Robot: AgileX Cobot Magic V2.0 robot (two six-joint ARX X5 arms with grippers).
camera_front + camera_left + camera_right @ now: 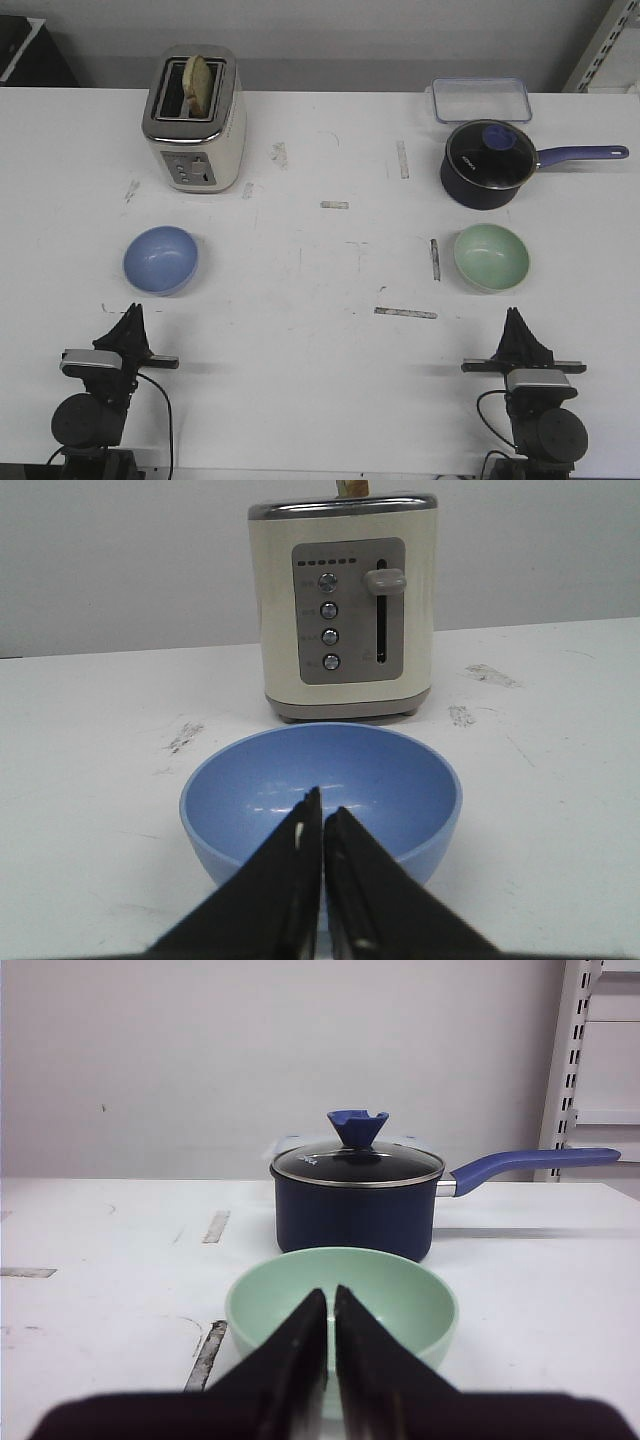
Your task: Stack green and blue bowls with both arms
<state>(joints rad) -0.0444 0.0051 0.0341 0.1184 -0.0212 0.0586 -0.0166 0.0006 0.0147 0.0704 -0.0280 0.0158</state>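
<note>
I am looking down my left gripper [322, 825] and seeing its jaws pressed nearly together, only a sliver of light between them, holding nothing; my right gripper [331, 1305] is sitting the same way, all but closed and empty. Straight ahead of the left fingertips the blue bowl [160, 260] is resting upright on the white table [300, 330], toward the left edge, with a cream toaster [194, 120] beyond it near the far edge. Straight ahead of the right fingertips the green bowl [491, 256] is standing toward the right edge, with a navy saucepan [487, 164] under a glass lid behind it. Each bowl is lying dead in line with its own arm, near it but not touching, and the two bowls are well apart, so I am judging that each gripper needs to open before reaching forward.
</note>
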